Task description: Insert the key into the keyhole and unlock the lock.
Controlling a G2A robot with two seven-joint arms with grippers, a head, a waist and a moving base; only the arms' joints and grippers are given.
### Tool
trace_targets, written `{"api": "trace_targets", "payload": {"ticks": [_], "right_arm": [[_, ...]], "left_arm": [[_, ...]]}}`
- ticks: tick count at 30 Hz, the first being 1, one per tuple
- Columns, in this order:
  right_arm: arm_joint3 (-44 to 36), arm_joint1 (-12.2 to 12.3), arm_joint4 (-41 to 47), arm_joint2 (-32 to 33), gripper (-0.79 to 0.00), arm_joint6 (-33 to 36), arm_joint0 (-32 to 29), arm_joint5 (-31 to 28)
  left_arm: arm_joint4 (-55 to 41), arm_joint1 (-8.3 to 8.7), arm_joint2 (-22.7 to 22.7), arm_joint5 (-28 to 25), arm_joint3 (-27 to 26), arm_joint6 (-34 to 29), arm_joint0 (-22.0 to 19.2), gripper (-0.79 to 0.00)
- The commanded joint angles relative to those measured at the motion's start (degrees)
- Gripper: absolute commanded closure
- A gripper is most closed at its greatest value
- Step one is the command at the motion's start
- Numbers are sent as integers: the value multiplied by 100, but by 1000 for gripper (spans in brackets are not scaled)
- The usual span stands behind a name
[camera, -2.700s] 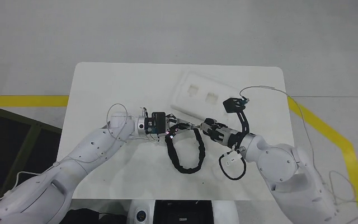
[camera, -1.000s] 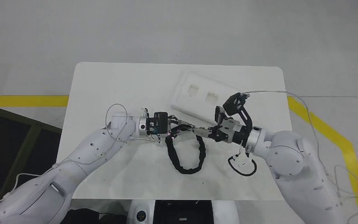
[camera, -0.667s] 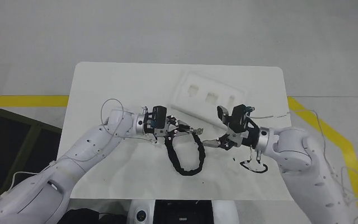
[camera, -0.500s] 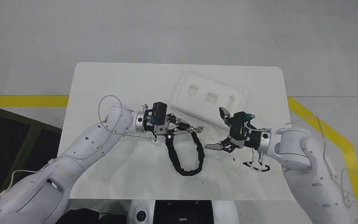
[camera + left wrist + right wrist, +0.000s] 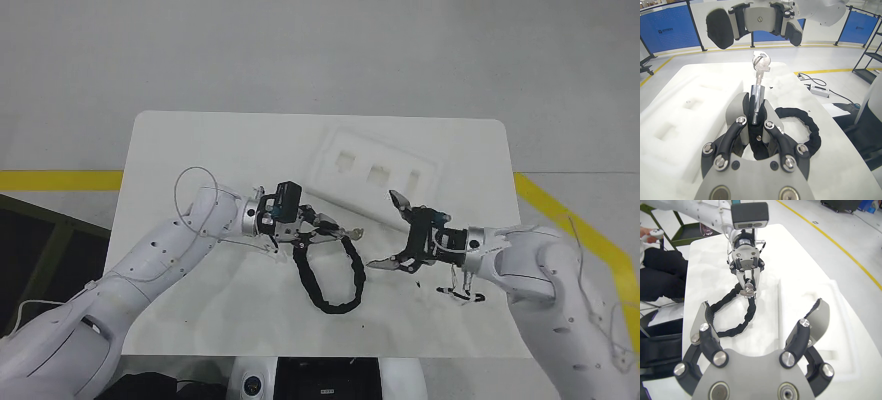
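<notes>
Seeing the key (image 5: 762, 63) seated in the lock (image 5: 757, 94) that my left gripper (image 5: 756, 106) clamps, right gripper (image 5: 762, 306) spread apart, I judge the unlocking turn remains.

Open gap lying between key (image 5: 352, 233) head and right gripper (image 5: 386, 231), its fingers standing wide apart, mouth facing key. Left gripper (image 5: 322, 231) clamping lock barrel (image 5: 757, 94), blocking approach from that end. Foam tray (image 5: 370, 168) crowding far side, its near edge running just beside key; right gripper's far finger hanging above that edge. Black chain loop (image 5: 330, 285) trailing from lock barrel onto table (image 5: 180, 160), taking up near side below key. Bare table lying beyond loop on right arm's side, beneath right gripper, offering low passage.
</notes>
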Motion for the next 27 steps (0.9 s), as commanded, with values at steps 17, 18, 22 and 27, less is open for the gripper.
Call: {"api": "trace_targets", "payload": {"ticks": [17,18,22,27], "right_arm": [[-257,106,-4416,-572,-671,-2838,26,224],[-277,114,-4555,-614,-600,-2906,28,252],[-317,137,-4994,-728,-465,-3030,28,418],[-378,158,-5224,-753,-345,-3114,-3,623]], "left_arm": [[-297,-11,470,0,169,2,-272,0],[-308,-10,484,0,171,2,-281,0],[-347,-6,536,0,172,2,-301,0],[-376,4,587,0,176,2,-312,0]]}}
